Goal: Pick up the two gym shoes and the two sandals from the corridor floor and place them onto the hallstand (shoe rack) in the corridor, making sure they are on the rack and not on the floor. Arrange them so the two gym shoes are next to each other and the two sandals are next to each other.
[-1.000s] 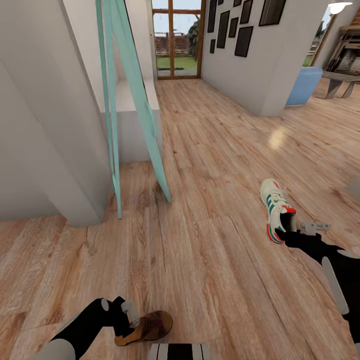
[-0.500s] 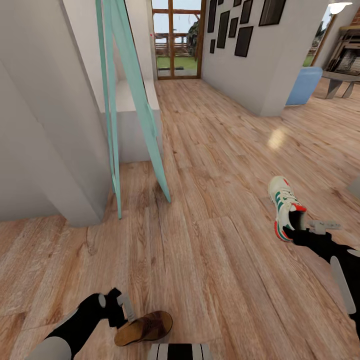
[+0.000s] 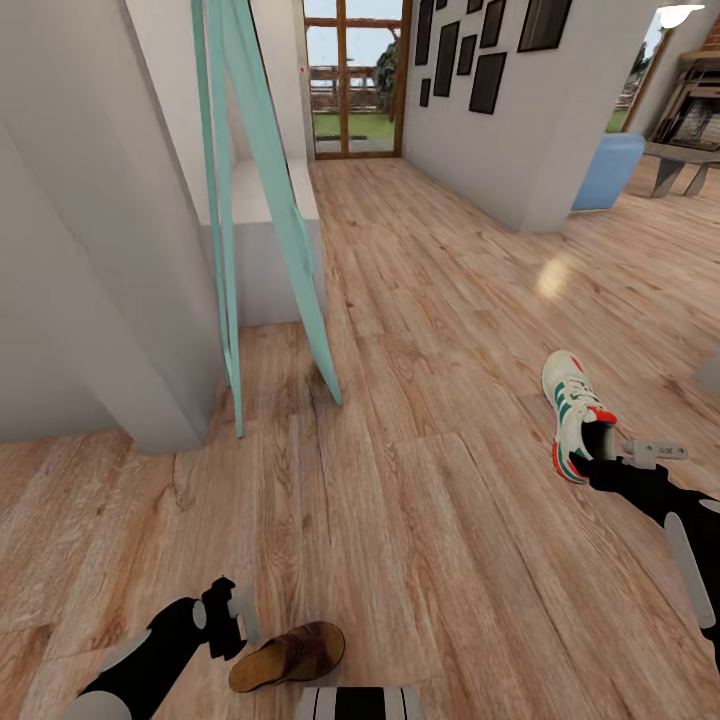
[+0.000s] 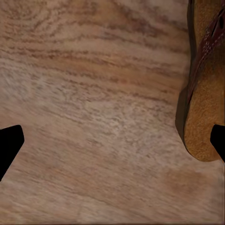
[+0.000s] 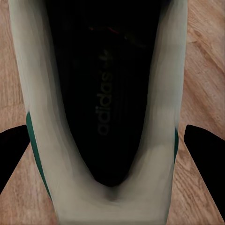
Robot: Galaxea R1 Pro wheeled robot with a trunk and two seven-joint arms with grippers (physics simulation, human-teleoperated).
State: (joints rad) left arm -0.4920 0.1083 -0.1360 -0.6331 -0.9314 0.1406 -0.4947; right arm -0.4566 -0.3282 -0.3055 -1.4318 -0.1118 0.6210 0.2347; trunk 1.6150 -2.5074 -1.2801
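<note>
Head view: wood-plank corridor floor (image 3: pixel 420 520) runs fwd to a glazed door at the far end. One gym shoe (image 3: pixel 577 427), white w/ green stripes and red-orange heel, is held up off the floor at right, toe pointing away from robot. Right gripper (image 3: pixel 603 467) grips the shoe by the heel. One brown sandal (image 3: pixel 288 656) lies on the floor at bottom centre, just beside the left gripper (image 3: pixel 232 625), small gap between them. A pale-grey unit (image 3: pixel 262 240) stands by the left wall behind a leaning teal frame (image 3: pixel 262 190).

Left wrist view: fingertips spread wide over bare floor; sandal's tan footbed and strap show beside one fingertip (image 4: pixel 218 140), nothing pinched.

Right wrist view: gym shoe's dark opening and white collar sit between the fingers (image 5: pixel 13 150), which are closed on the shoe's walls on either side.
</note>
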